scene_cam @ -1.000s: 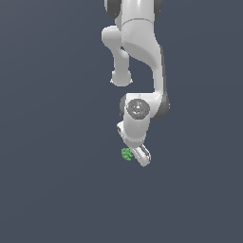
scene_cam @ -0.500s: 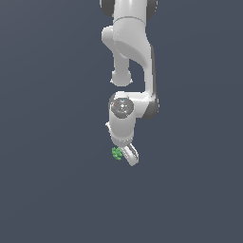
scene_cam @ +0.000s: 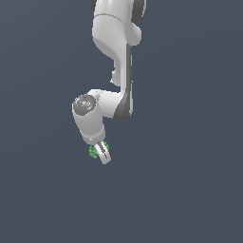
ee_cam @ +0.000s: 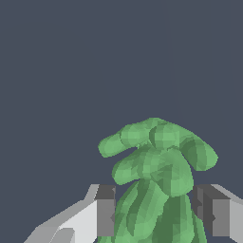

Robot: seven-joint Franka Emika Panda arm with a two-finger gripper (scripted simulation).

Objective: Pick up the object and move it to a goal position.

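The gripper [scene_cam: 100, 154] is closed on the green object [ee_cam: 156, 185], which sits between its two fingers [ee_cam: 105, 211]. In the exterior view the object [scene_cam: 94, 152] shows at the gripper's left side.

The bright green lumpy cluster of rounded lobes [ee_cam: 156, 185] sits between the two white-and-grey gripper fingers [ee_cam: 102, 211]; the gripper [ee_cam: 156, 213] is clamped on its lower part, pads pressed to both flanks; its knobbly upper lobes protrude past the fingertips against plain dark grey-blue.
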